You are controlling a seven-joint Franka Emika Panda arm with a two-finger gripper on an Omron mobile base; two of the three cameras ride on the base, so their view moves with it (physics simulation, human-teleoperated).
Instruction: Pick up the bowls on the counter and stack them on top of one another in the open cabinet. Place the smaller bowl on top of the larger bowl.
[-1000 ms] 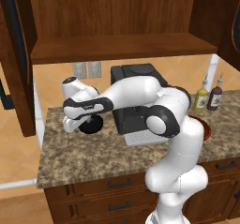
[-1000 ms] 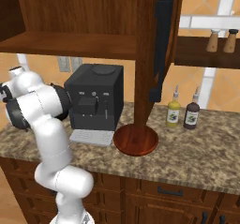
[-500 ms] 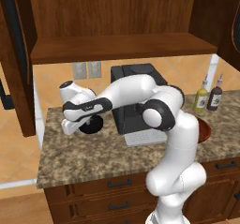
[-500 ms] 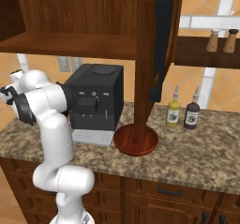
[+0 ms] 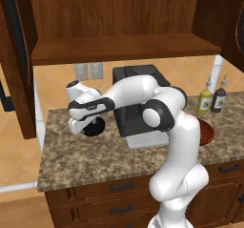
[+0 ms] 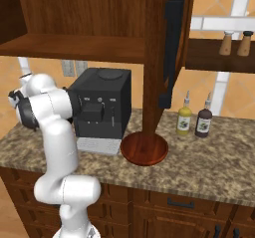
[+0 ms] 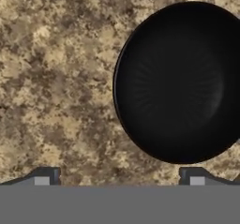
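Note:
The smaller bowl (image 7: pixel 180 82), glossy black and round, sits on the speckled granite counter (image 7: pixel 56 78); the hand view looks straight down into it. My gripper (image 7: pixel 119 176) hangs open just above the counter, its fingertips (image 7: pixel 44 176) wide apart, with the bowl offset toward one fingertip and nothing held. From the left base camera the black bowl (image 5: pixel 95 128) lies partly under my gripper (image 5: pixel 77 126), left of the coffee machine. The larger bowl (image 6: pixel 144 148), wide and reddish-brown, rests on the counter (image 6: pixel 209 157) right of the machine, and part of it (image 5: pixel 206 131) peeks from behind my arm. The open cabinet shelf (image 5: pixel 119 48) is overhead.
A black coffee machine (image 6: pixel 102 107) stands mid-counter between the two bowls. A yellow bottle (image 6: pixel 184 118) and a dark bottle (image 6: pixel 203 121) stand at the back right. The cabinet door (image 6: pixel 167 48) hangs open above the brown bowl. Drawers (image 5: pixel 119 189) with dark handles run below.
My arm has swung the hand a little to the right and lower over the black bowl. The jaws stay open, and the bowls have not moved.

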